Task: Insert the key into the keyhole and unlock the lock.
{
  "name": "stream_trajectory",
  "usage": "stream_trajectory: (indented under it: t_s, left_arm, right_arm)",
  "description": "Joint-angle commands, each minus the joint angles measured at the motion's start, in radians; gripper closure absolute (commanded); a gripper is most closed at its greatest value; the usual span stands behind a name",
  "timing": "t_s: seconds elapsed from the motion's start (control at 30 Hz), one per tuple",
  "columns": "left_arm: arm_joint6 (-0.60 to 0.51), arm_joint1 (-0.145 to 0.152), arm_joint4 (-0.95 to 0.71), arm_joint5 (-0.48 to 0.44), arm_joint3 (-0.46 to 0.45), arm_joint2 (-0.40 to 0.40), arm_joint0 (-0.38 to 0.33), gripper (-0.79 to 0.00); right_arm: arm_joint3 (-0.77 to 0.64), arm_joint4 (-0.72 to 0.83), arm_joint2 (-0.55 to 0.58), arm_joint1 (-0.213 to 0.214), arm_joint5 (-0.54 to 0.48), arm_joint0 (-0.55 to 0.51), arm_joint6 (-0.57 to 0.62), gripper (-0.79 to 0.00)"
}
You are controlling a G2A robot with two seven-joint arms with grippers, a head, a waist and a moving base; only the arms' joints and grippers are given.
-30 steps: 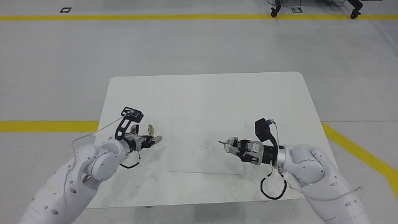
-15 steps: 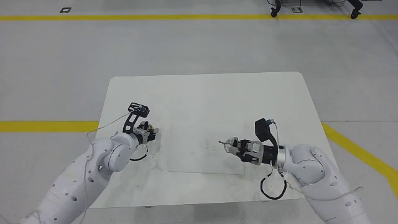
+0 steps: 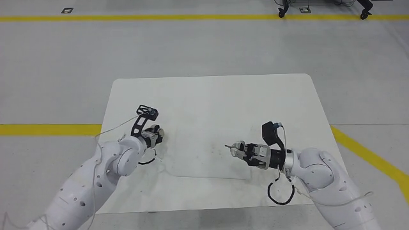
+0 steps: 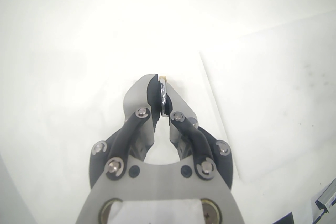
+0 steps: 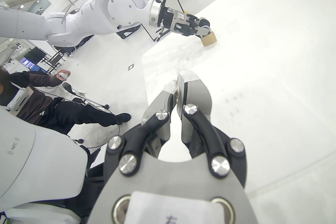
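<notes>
Item 1, table (image 3: 281, 96): white, rounded corners, with 1 thin white sheet (image 3: 192, 166) lying flat on its middle toward the near edge. Item 2, lock (image 5: 209, 38): 1 small padlock with a brass body and a silver shackle (image 4: 162, 99), located in the left part of the table, closer to the left edge than to the centre and about midway between the far and near edges. The brass body hangs below the shackle at the table surface; whether it touches the table cannot be told. Item 3, left gripper (image 4: 160, 83): angled down over the lock, its fingers (image 4: 152, 88) closed on the shackle, with dark pads pressed to both sides. Item 4, key (image 5: 178, 68): 1 slim metal key, held above the table right of centre, toward the near edge, with the blade pointing at the left edge and the lock. Item 5, right gripper (image 5: 179, 82): fingers (image 5: 195, 88) clamped flat on the key's head, blade protruding past the fingertips. Key and lock are well apart, with the sheet's surface between them.
</notes>
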Motion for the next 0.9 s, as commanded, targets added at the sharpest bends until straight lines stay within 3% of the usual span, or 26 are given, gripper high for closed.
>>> stream_trajectory:
  t_s: [0.0,0.2,0.33,0.47,0.57,0.7,0.87]
  left_arm:
    - [0.042,-0.001,-0.029,-0.071,-0.023,-0.009,0.016,0.000]
    - [0.202,0.006,-0.178,-0.388,-0.004,-0.079,0.061,0.000]
    - [0.334,0.006,-0.299,-0.771,0.055,-0.091,0.089,0.000]
    - [0.415,-0.017,-0.375,-1.004,0.163,-0.043,0.072,0.000]
    - [0.451,-0.045,-0.426,-1.107,0.272,0.008,0.025,0.000]
    - [0.473,-0.083,-0.444,-1.109,0.342,0.074,-0.034,0.000]
    - [0.500,-0.108,-0.435,-1.109,0.403,0.101,-0.085,0.000]
  right_arm:
    - [0.000,0.000,0.000,0.000,0.000,0.000,0.000,0.000]
    - [0.000,0.000,0.000,0.000,0.000,0.000,0.000,0.000]
    - [0.000,0.000,0.000,0.000,0.000,0.000,0.000,0.000]
    - [0.000,0.000,0.000,0.000,0.000,0.000,0.000,0.000]
    - [0.000,0.000,0.000,0.000,0.000,0.000,0.000,0.000]
    - [0.000,0.000,0.000,0.000,0.000,0.000,0.000,0.000]
    - [-0.001,0.001,0.001,0.000,0.004,-0.002,-0.004,0.000]
